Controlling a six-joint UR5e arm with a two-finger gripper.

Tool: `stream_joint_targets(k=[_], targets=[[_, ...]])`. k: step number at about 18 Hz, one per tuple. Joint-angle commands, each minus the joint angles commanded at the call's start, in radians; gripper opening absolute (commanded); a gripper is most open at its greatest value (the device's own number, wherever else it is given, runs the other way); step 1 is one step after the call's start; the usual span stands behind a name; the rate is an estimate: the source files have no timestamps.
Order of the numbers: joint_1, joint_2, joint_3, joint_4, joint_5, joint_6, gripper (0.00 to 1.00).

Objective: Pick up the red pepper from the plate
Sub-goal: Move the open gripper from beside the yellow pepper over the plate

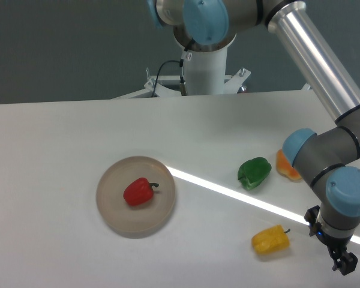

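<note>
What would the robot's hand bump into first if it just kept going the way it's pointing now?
The hand points downward at the bottom right, so it would probably meet the bare table first. The yellow pepper lies off to its side, and the red pepper on the plate is farther away. Depth is hard to judge.

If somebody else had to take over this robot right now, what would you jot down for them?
Gripper: low at the table's right edge, holding nothing; open or shut is unclear from here.
Red pepper: lying on the plate, left of centre, untouched.
Nearby: green pepper, yellow pepper, and an orange item partly behind the arm.
Done: nothing yet.
Left: move across to the plate, grasp the red pepper, lift it.
</note>
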Motion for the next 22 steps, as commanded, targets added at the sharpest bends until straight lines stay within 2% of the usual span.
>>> stream_joint_targets(k=[3, 7, 10, 18, 22], targets=[[-0.017, 0.014, -0.011, -0.005, 0.002, 0.000, 1.00], [-0.052, 0.067, -0.093, -0.005, -0.003, -0.008, 1.00], [-0.089, 0.142, -0.179, -0.005, -0.063, -0.089, 1.00], [-0.247, 0.331, -0.399, -0.005, -0.057, -0.377, 1.00], [-0.334, 0.417, -0.547, 0.014, -0.049, -0.423, 1.00]])
